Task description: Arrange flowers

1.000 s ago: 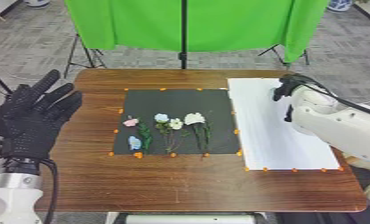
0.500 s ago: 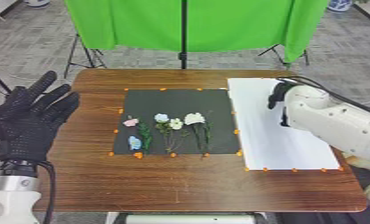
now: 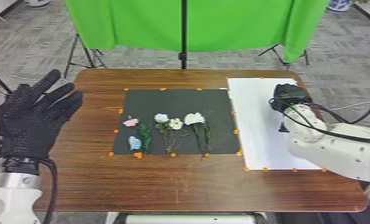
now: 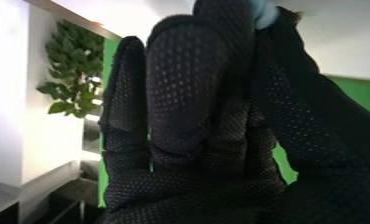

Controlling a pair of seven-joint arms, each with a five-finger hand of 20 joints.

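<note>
Black right fingers [image 3: 290, 93] pinch one blue thing [image 4: 267, 15], left fingers [image 3: 45, 82] apart, five flowers [image 3: 195, 118] lying.

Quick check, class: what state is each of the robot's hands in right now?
Left hand: open, fingers spread, holding nothing.
Right hand: closed on a light blue thing, pinched at the fingertips; what it is can't be told.

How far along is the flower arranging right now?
It looks late. Done: the pink flower, blue flower, white flowers and green sprigs lie on the black mat. In hand: the right hand pinches something light blue, probably a flower, near the white sheet's far end. Left: the light blue thing likely needs placing on the black mat.
</note>
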